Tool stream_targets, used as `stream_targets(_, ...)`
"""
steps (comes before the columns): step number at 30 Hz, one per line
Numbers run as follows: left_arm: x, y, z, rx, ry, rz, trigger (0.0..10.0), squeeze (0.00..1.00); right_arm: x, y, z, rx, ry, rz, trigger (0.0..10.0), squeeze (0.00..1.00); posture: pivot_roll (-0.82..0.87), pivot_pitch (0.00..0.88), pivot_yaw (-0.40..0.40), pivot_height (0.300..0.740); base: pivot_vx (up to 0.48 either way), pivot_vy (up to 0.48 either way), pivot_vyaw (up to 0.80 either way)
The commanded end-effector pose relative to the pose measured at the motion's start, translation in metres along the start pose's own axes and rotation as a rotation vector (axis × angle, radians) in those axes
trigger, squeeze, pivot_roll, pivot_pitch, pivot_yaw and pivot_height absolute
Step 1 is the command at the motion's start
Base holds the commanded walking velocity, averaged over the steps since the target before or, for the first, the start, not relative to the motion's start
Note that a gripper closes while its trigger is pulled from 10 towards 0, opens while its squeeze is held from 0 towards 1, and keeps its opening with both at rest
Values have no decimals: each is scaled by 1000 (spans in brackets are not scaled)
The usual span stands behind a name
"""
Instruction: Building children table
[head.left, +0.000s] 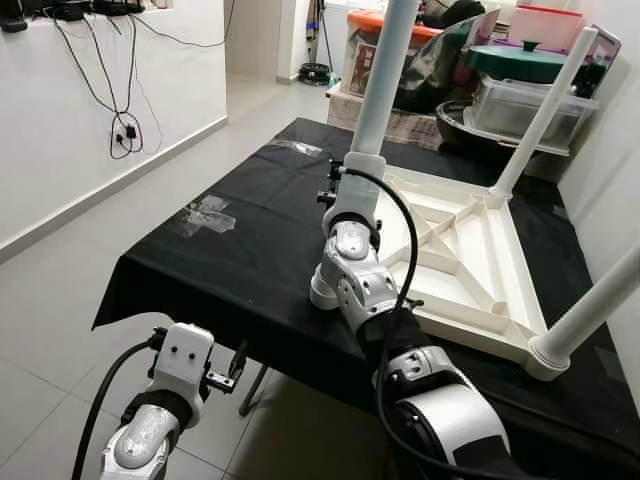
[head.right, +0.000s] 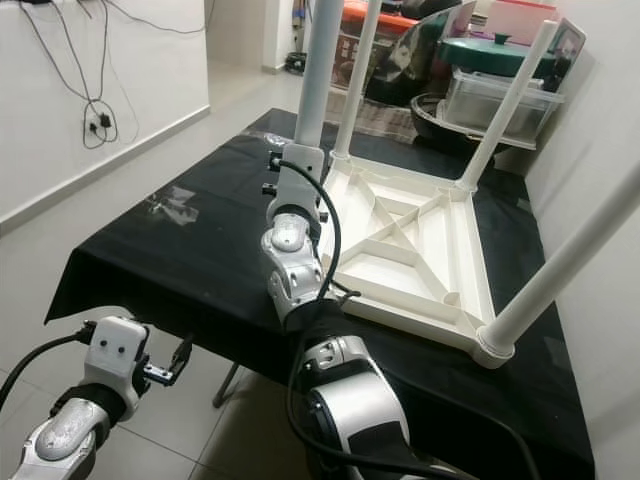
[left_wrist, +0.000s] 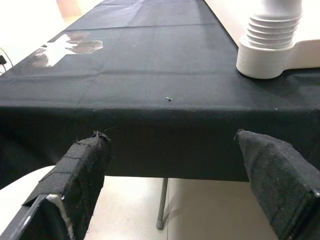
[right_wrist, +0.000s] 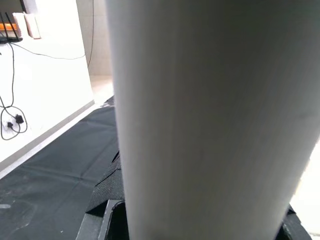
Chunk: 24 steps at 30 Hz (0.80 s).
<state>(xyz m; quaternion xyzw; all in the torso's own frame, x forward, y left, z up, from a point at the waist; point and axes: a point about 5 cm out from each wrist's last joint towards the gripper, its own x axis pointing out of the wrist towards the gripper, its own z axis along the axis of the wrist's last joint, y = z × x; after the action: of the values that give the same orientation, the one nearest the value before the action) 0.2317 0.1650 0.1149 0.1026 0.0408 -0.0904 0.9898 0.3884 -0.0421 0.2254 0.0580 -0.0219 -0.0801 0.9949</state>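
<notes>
A white children's table (head.left: 470, 255) lies upside down on a black-clothed table (head.left: 230, 260). Two white legs stand up from its right corners, one far (head.left: 545, 110) and one near (head.left: 590, 310), and another rises at the back left (head.right: 355, 80). My right gripper (head.left: 362, 160) is shut on the near-left leg (head.left: 385, 70), which stands upright between its fingers (right_wrist: 107, 215). That leg's threaded end (left_wrist: 272, 30) sits in the corner socket (left_wrist: 262, 62). My left gripper (left_wrist: 185, 185) is open, low in front of the cloth's front edge, with nothing between its fingers (left_wrist: 82, 170).
A patch of clear tape (head.left: 205, 215) shines on the cloth at the left. Storage boxes and clutter (head.left: 520, 100) are piled behind the table. A white wall with hanging cables (head.left: 125, 130) runs along the left, with tiled floor between. A folding table leg (left_wrist: 161, 210) shows under the cloth.
</notes>
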Motion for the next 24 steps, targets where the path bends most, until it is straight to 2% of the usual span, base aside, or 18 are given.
stream_targets(1, 1, -4, -3, -9, 11, -17, 10000, 0, -7, -4, -42, -47, 170, -14, 10000, 0, 135, 0, -119, 740, 0, 0, 0)
stream_targets(16, 2, -5, -3, -9, 8, -18, 10000, 0, -7, 1, -36, -49, 169, 31, 10000, 0, 132, 0, -122, 740, 0, 0, 0)
stream_targets(17, 2, -5, -3, -9, 7, -18, 10000, 0, -7, 1, -35, -51, 168, 33, 10000, 39, 130, 0, -123, 740, 0, 0, 0)
stream_targets(18, 2, -6, -3, -9, 7, -19, 10000, 0, -7, 1, -34, -51, 166, 35, 10000, 267, 130, 0, -123, 740, 0, 0, 0)
stream_targets(19, 2, -6, -3, -9, 6, -19, 10000, 0, -7, 2, -34, -51, 166, 37, 10000, 267, 130, 0, -123, 740, 0, 0, 0)
stream_targets(20, 2, -6, -3, -10, 6, -20, 10000, 0, -7, 2, -33, -50, 164, 37, 10000, 706, 131, 0, -123, 740, 0, 0, 0)
stream_targets(22, 2, -6, -3, -10, 6, -20, 10000, 0, -7, 2, -33, -49, 163, 38, 10000, 706, 131, 0, -123, 740, 0, 0, 0)
stream_targets(23, 2, -6, -3, -10, 5, -19, 10000, 0, -7, 2, -30, -41, 154, 40, 10000, 1000, 131, 0, -123, 740, 0, 0, 0)
stream_targets(24, 2, -6, -3, -10, 5, -19, 10000, 0, -7, 3, -27, -33, 140, 43, 10000, 1000, 131, 0, -123, 740, 0, 0, 0)
